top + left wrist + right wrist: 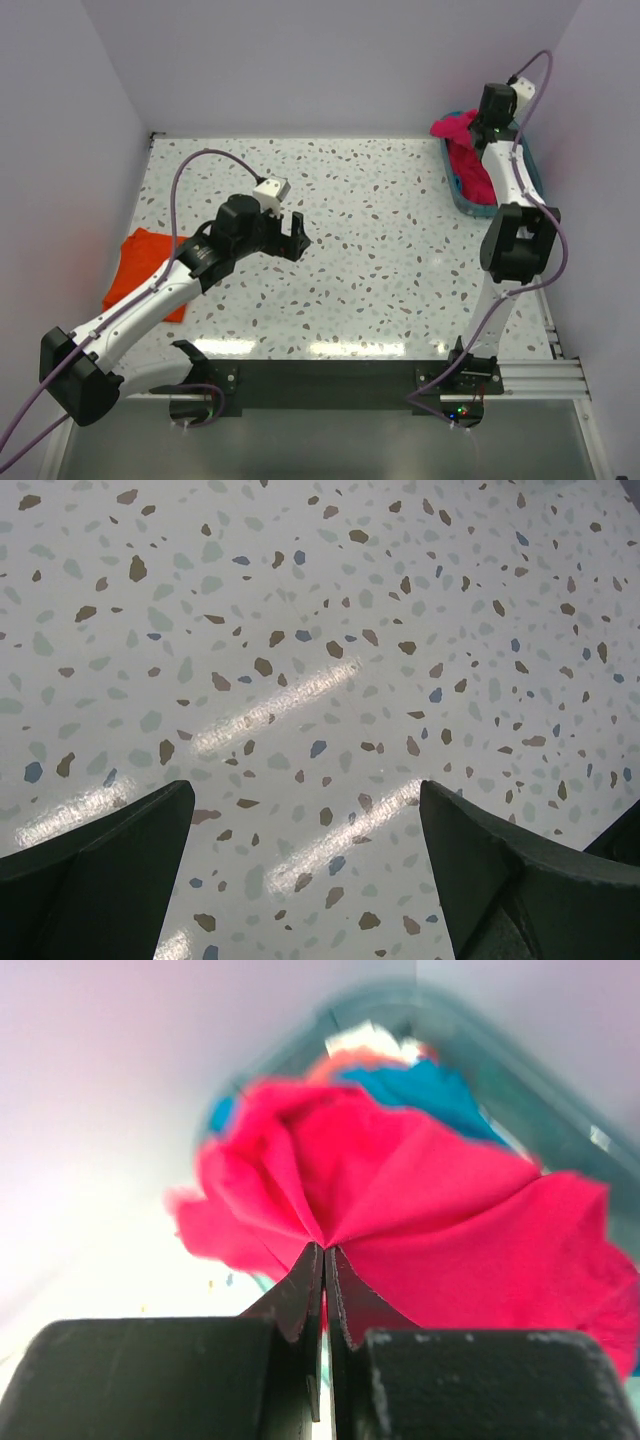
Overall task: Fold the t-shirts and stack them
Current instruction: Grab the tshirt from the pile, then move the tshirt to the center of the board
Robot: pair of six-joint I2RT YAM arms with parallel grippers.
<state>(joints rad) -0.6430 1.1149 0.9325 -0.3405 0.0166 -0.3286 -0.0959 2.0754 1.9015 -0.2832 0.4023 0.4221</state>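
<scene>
We have only the orange shirt (pixel 150 270) out at nine o'clock; right gripper (pixel 325 1260) pinches the pink shirt (pixel 440 1210), left gripper (pixel 305 865) gapes empty.

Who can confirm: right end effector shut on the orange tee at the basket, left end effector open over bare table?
One error: the right end effector is shut on the hot pink tee, not the orange tee; the right wrist view shows it. The rest holds: left end effector open over the table.

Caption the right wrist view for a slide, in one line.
Right end effector shut on a fold of the hot pink cotton t-shirt, teal plastic basket blurred behind.
</scene>
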